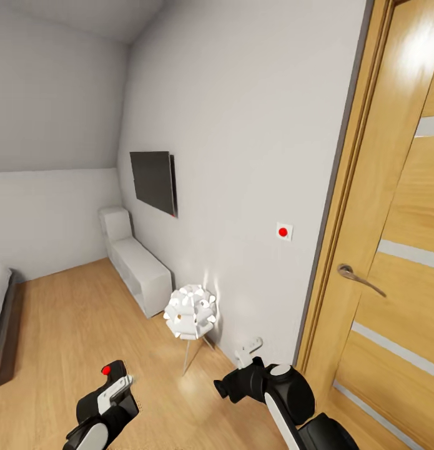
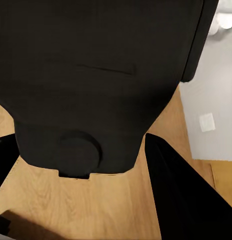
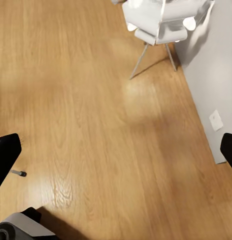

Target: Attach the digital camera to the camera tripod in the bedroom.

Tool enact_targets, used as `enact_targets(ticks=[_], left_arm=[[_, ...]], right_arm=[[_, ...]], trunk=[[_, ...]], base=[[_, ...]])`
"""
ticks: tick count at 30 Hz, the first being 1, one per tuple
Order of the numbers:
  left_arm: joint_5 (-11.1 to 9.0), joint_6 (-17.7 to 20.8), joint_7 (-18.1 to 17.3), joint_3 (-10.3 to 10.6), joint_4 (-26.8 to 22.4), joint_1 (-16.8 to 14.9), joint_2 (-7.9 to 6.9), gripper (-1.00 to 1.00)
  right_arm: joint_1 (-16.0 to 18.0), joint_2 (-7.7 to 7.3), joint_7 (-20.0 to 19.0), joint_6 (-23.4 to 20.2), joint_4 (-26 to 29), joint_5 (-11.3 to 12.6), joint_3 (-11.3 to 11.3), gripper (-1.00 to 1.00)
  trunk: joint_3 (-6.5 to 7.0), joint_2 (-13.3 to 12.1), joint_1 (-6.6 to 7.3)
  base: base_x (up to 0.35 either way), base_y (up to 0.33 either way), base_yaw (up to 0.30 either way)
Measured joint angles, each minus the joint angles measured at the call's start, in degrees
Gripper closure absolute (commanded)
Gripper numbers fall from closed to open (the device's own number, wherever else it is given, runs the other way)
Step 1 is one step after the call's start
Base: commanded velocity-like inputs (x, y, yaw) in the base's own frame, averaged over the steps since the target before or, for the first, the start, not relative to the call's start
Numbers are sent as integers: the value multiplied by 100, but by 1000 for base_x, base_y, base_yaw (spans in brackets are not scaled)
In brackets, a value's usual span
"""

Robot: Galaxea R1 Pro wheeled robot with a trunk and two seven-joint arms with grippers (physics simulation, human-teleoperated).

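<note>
Bedroom: wood plank floor (image 1: 67,325), pale grey wall (image 1: 241,156), wooden door (image 1: 398,250) close at right. Robot in transit; tripod barely sighted, one leg's foot at the left edge of the right wrist view.

Camera (image 2: 91,75): black body clamped in the left gripper (image 1: 113,390), held low at the robot's front left, red button up. From the left wrist its dark body looms large between the fingers (image 2: 181,195), which are closed on its sides. Judgement: carried close and upright to keep it steady while the base moves.

Right gripper (image 1: 241,369): holds nothing, raised near the wall. Its fingertips (image 3: 7,155) sit at opposite edges of the right wrist view, so spread wide, presumably kept free for the mounting step.

Beyond: white lamp (image 1: 190,312) on thin legs, white bench (image 1: 138,269), wall screen (image 1: 154,181), red wall switch (image 1: 283,232).
</note>
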State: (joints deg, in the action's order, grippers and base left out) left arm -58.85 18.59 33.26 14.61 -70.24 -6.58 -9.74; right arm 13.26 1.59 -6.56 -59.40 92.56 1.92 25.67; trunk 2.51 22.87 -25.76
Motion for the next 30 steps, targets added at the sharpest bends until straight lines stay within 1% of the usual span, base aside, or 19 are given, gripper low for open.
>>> enact_targets(ticks=[2,4,5,6,7,9,10,16,25,27,28,30], left_arm=[[-84,-68,0,-1,-6,26,-32,100],[-114,-76,1,-16,-7,30,-48,100],[-172,-86,2,-118,-9,37,-80,100],[-236,-73,-1,-354,-19,51,-107,100],[-292,-70,-5,-424,-22,63,-109,100],[-320,-60,-7,-514,-28,83,-109,100],[-317,-38,-6,-640,-35,110,-84,100],[-308,-35,-8,-648,-35,115,-65,100],[-298,-33,-7,-642,-35,117,-59,100],[-297,-33,-8,-641,-35,116,-59,100],[-294,-33,-9,-642,-35,117,-58,100],[-293,-33,-13,-644,-35,117,-58,100]], right_arm=[[3,-1,-1,-1,1,0,-6,-100],[4,-1,-2,-1,0,-1,-8,-100],[5,-2,-2,-1,-1,0,-11,-100],[7,-2,-3,-2,-1,1,-11,-100],[7,-2,-3,-2,0,1,-10,-100],[8,-1,-1,-2,1,-2,-12,-100],[8,-8,-3,4,1,1,-15,-100],[9,-8,-2,5,-2,-1,-24,-100],[9,-15,-2,4,1,-4,-40,-100],[10,-35,-2,5,2,-4,-47,-100],[15,-85,-7,10,2,-6,-55,-100],[16,-97,-9,31,3,0,-57,-100]], trunk=[[0,0,0],[0,0,0],[0,0,0],[0,0,0],[0,0,0],[0,0,0],[0,0,0],[0,1,2],[0,0,2],[0,0,3],[0,0,2],[0,0,3]], base=[[0,-1,230],[0,0,231],[0,0,234],[0,0,234],[0,0,234],[14,-6,236],[62,-36,240],[159,-122,244],[236,-191,248],[252,-208,249],[255,-207,249],[255,-176,249]])
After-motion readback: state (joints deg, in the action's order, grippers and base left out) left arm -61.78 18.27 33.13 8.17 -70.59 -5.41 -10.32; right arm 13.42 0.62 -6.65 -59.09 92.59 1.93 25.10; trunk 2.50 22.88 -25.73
